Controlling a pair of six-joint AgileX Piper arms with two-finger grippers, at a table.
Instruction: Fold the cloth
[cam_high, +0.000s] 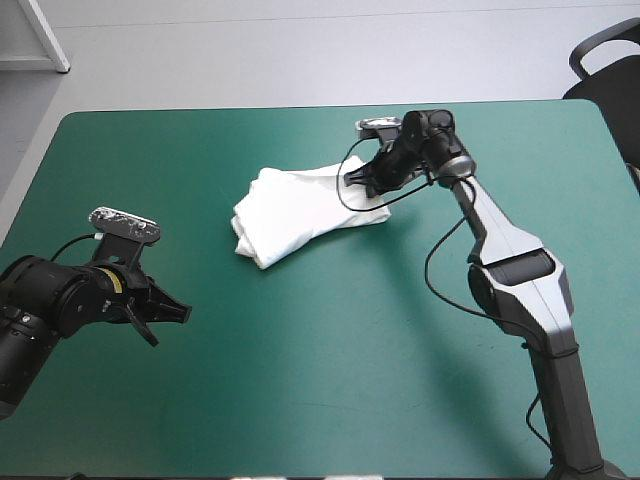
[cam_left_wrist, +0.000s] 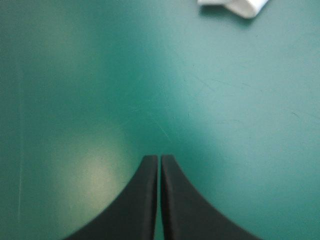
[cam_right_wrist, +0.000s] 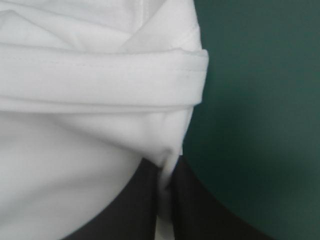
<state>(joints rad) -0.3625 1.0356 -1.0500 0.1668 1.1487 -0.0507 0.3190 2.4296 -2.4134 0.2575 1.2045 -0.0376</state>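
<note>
Left wrist view: fingers together, nothing held

My left gripper hangs over the near left of the teal-green cover, fingers pressed together. Farther in, the T-shirt lies as a folded bundle at mid-table. At its far right end my right gripper is clamped on a pinch of white cloth.

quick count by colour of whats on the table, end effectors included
white: 1, the T-shirt
black: 2, left end effector and right end effector
teal-green: 1, the table cover
total: 4
</note>
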